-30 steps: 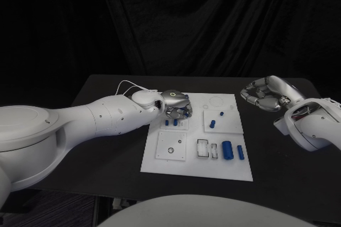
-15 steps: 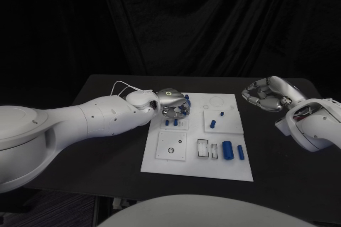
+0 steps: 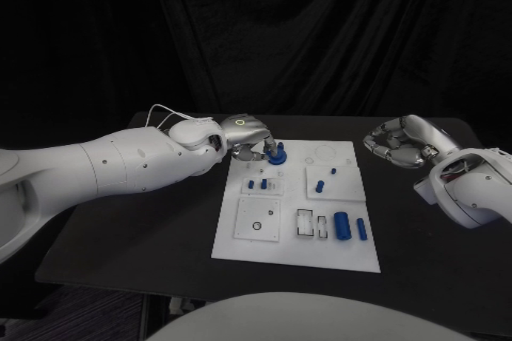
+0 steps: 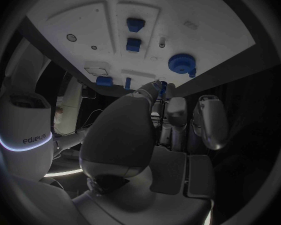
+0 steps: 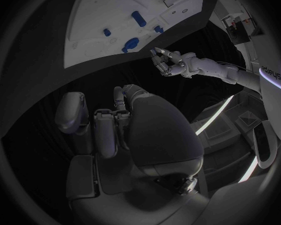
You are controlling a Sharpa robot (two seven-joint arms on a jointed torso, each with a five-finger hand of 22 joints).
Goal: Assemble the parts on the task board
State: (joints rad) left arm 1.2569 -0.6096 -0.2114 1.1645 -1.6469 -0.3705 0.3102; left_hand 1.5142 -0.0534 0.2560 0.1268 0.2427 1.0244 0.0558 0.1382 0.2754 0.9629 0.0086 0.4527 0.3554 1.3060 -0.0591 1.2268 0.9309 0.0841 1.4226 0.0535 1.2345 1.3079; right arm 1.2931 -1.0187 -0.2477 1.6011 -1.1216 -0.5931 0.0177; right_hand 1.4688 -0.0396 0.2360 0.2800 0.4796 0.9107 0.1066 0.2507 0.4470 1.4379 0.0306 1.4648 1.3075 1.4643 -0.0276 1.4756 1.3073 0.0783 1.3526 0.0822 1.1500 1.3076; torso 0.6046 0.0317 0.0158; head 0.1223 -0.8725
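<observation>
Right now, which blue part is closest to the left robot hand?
The small blue part held between the left robot hand's fingertips. Most of the other blue parts lie nearer the robot.

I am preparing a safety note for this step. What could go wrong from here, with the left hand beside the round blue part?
1. The left hand is close beside the round blue part at the task board's far corner. A small slip might knock or tilt it.
2. Two small blue pegs stand just below the hand in the head view, so fingers coming back over them could topple them.
</observation>
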